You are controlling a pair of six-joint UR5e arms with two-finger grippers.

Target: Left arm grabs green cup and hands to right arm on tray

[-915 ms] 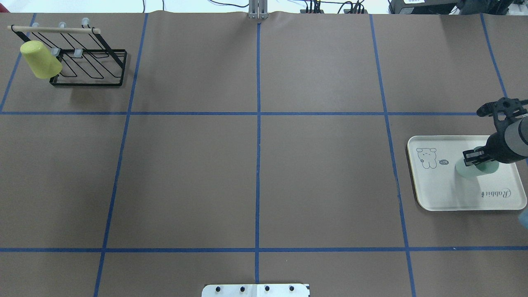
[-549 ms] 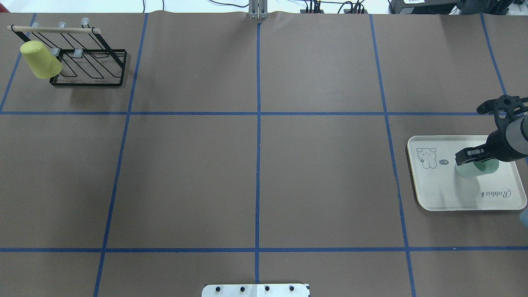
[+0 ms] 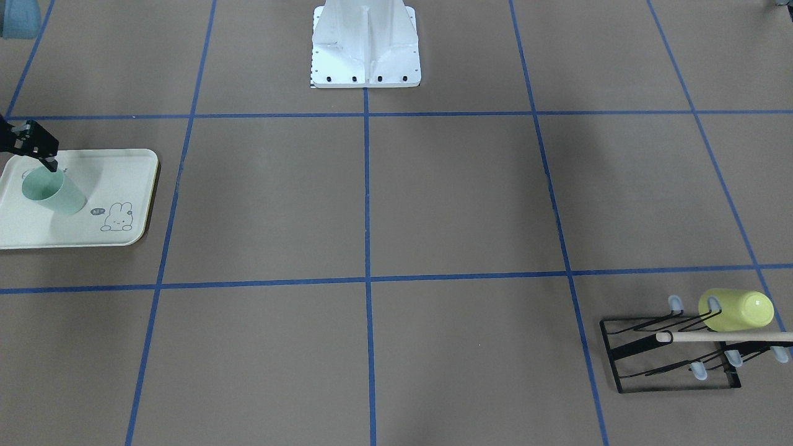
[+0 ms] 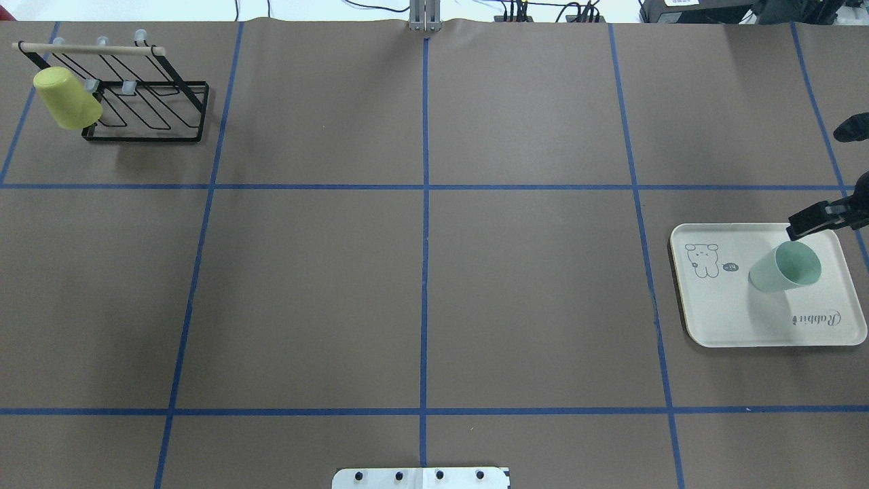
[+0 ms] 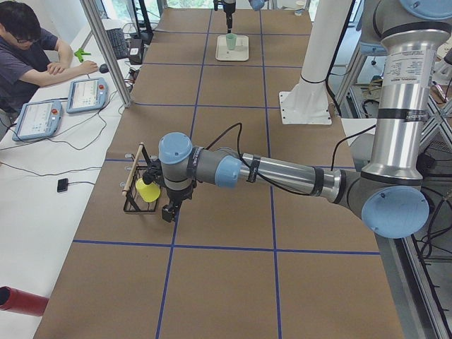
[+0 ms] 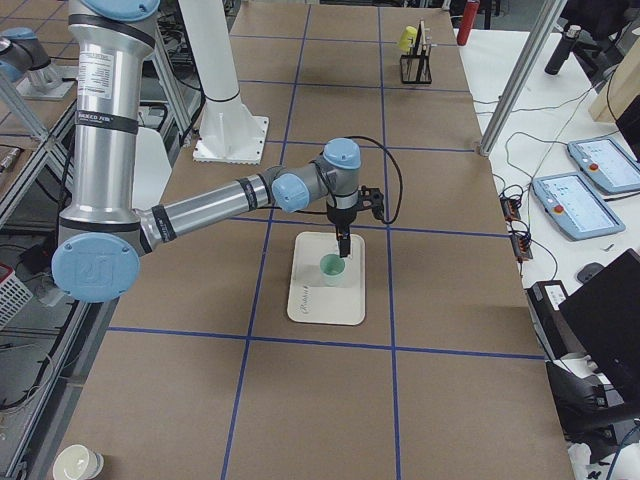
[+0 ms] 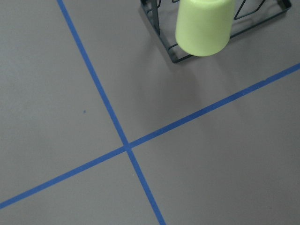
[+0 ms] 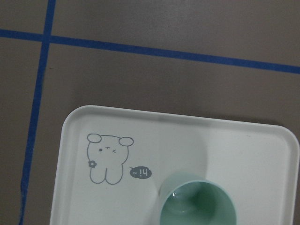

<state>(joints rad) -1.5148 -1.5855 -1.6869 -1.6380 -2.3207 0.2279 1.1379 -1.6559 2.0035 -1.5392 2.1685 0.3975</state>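
The cup (image 4: 784, 269) is seen standing upright, mouth up, on the tray (image 4: 719, 319), which lies flat on the desk (image 4: 421, 272) at the right edge of the overhead view. The cup is placed in the tray's right half, between the bunny drawing and the "Rabbit" script. The right tool (image 4: 800, 227) is held above the cup's far rim, entering from the right edge of the frame. The cup is not touched by it and nothing is gripped by it, but whether its jaws are spread cannot be told. In the right wrist view the cup's open mouth and the bunny corner of the tray are shown. At the upper left of the overhead view a yellow cup (image 4: 66, 98) is hung on a black wire rack (image 4: 156, 112). In the left side view the left tool (image 5: 169, 212) is seen low beside that rack, and whether its jaws are spread cannot be told.
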